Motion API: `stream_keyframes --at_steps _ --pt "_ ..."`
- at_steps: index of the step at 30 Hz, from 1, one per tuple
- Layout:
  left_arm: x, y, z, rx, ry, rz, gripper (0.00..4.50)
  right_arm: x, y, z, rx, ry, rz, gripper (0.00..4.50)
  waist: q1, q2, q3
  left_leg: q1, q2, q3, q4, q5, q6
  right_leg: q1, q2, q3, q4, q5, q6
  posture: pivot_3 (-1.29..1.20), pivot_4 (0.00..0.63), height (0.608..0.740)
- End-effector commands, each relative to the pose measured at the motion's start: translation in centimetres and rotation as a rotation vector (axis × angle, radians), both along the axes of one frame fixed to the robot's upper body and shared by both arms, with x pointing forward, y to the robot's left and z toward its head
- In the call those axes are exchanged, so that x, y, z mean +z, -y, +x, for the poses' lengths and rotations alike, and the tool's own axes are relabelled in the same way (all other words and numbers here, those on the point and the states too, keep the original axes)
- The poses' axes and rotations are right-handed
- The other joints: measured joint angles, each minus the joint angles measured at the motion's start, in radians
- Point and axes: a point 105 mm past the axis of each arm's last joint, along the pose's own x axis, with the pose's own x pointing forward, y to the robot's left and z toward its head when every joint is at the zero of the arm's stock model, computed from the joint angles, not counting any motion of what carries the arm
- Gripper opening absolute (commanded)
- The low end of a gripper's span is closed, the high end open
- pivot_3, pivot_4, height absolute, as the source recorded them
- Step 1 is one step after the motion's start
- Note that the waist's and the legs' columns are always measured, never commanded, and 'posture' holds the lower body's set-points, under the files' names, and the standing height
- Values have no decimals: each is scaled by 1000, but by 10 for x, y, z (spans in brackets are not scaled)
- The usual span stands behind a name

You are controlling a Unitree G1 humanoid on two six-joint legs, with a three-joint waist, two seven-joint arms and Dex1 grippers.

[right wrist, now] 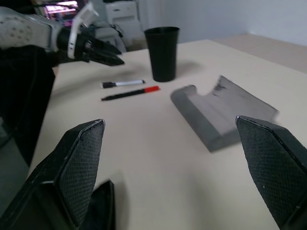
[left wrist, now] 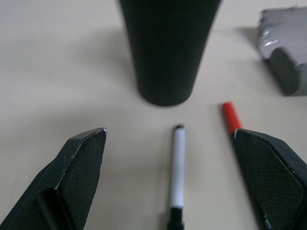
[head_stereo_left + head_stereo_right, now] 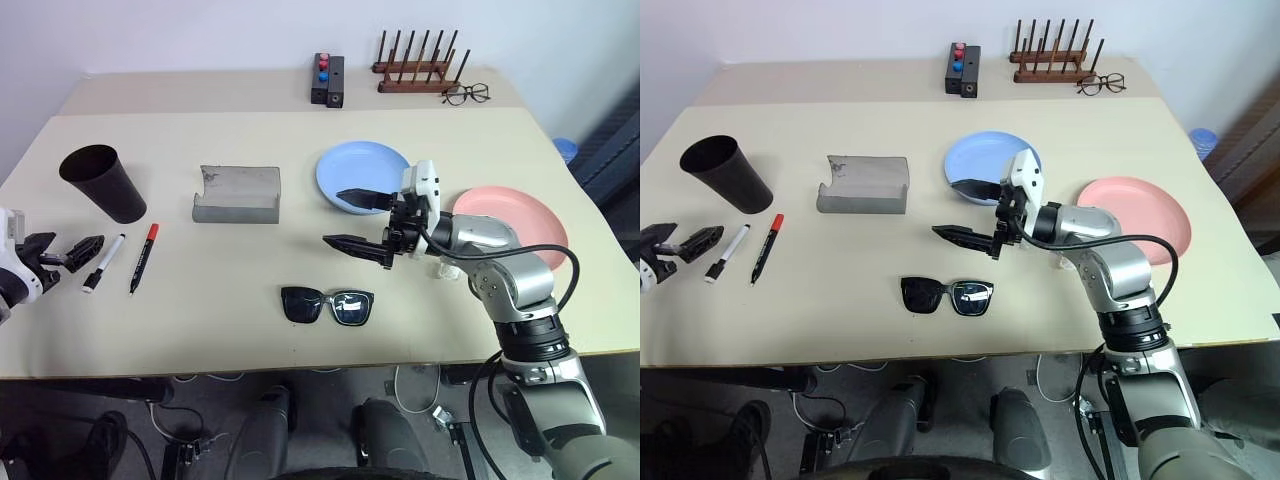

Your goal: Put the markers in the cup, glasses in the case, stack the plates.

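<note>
The dark cup stands upright at the table's left. In front of it lie two markers, a white-bodied one and a black one with a red end. My left gripper is open just left of them, low over the table, facing the white marker and the cup. The grey case lies open mid-table. Black sunglasses rest near the front edge. My right gripper hangs open above the table between the sunglasses and the blue plate. The pink plate lies to the right.
Along the back of the table stand a black box with red and blue buttons and a wooden peg rack. Thin wire-framed spectacles lie beside the rack. My right forearm reaches over the pink plate's near side.
</note>
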Motion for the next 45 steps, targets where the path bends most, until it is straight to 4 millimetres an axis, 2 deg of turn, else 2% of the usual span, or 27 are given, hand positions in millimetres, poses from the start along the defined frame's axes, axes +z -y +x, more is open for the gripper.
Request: stream_keyframes --at_steps 1,6,9,13,19,26,30,36,40,43,45 --pt "8 -10 3 24 -66 55 4500 13 -6 -7 17 74 17 4436 0 0 0 0 0 0 0 0 0 0 0 0 0 0 0 0 150 735" --pt "4 -16 5 11 -161 85 4500 5 -4 -9 6 70 -1 4436 -3 0 0 0 0 0 -1 0 0 0 0 0 0 0 0 0 150 735" --pt "2 -11 11 -22 -169 25 4500 3 -1 -7 -11 72 -9 4436 -3 0 0 0 0 0 -1 0 0 0 0 0 0 0 0 0 150 735" --pt "-11 -7 15 -50 -240 -19 4500 2 -1 -8 -14 73 -15 4436 -3 0 0 0 0 1 -1 0 0 0 1 0 0 0 0 0 150 735" --pt "-26 -5 17 -54 -364 8 4500 -1 0 -9 -25 70 -23 4436 -2 0 0 0 0 1 0 0 0 0 1 0 0 0 0 0 150 735" --pt "-29 3 21 -104 -407 -21 4500 -2 -1 -9 -24 69 -23 4436 -1 0 0 0 0 1 0 0 0 0 2 0 1 0 0 0 150 735" --pt "-32 5 17 -129 -433 -17 3253 -3 -2 -10 -24 68 -26 4500 -2 0 0 0 0 1 0 0 0 0 2 0 1 0 0 0 150 735" --pt "-36 7 13 -147 -457 -5 117 -6 0 -10 -26 64 -38 4500 -1 0 0 0 0 1 0 0 0 0 1 0 1 0 0 0 150 735" --pt "-28 10 7 -201 -425 62 47 -7 0 -10 -25 62 -43 4500 -3 0 0 0 0 1 0 0 0 0 1 0 1 0 0 0 150 735" --pt "-17 18 -17 -329 -471 126 47 -8 1 -9 -29 60 -45 4500 -14 0 0 -1 0 2 -1 0 0 0 0 2 1 0 0 0 150 735" --pt "-7 20 -21 -355 -435 185 47 -9 2 -9 -31 58 -48 4500 -17 0 0 -1 0 2 -3 0 0 -1 -1 3 1 0 0 0 150 735"
